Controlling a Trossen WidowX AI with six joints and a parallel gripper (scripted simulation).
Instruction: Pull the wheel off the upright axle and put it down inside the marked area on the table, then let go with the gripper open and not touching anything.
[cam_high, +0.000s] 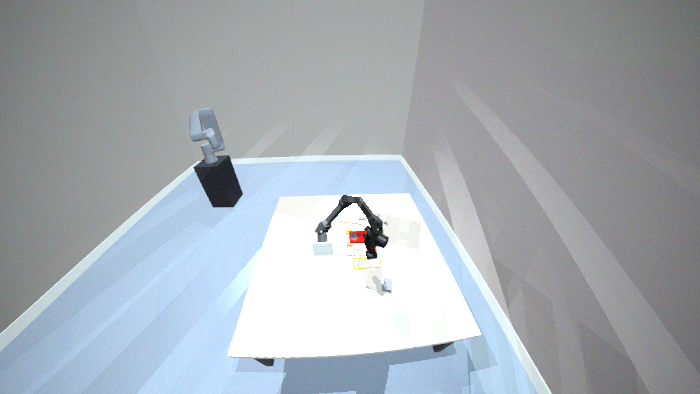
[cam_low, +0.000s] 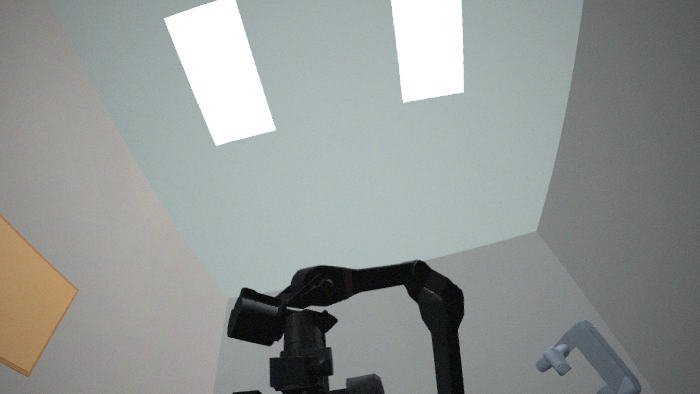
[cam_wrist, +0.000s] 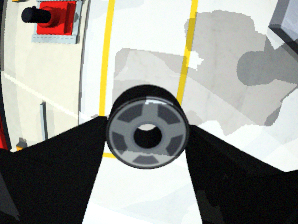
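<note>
The wheel (cam_wrist: 147, 113), black-tired with a grey spoked hub and a central hole, is held between the two black fingers of my gripper (cam_wrist: 147, 128) (cam_high: 371, 255), which is shut on it. The wheel is off the upright axle (cam_wrist: 36, 15), a short black peg on a red block (cam_wrist: 62, 25) at the upper left of the wrist view. The marked area, a yellow outline (cam_wrist: 106, 60) (cam_high: 367, 268), shows behind the wheel, which covers part of it. The wheel's height above the table is hard to tell. The fingers are out of frame in the exterior view.
A larger red box (cam_high: 357, 237) stands beside the arm's gripper end in the top view. A grey block (cam_high: 388, 284) (cam_wrist: 287, 21) stands beyond the outline. The arm's pale base plate (cam_high: 323, 248) is on the left. A thin grey strip (cam_wrist: 44, 120) lies left of the wheel.
</note>
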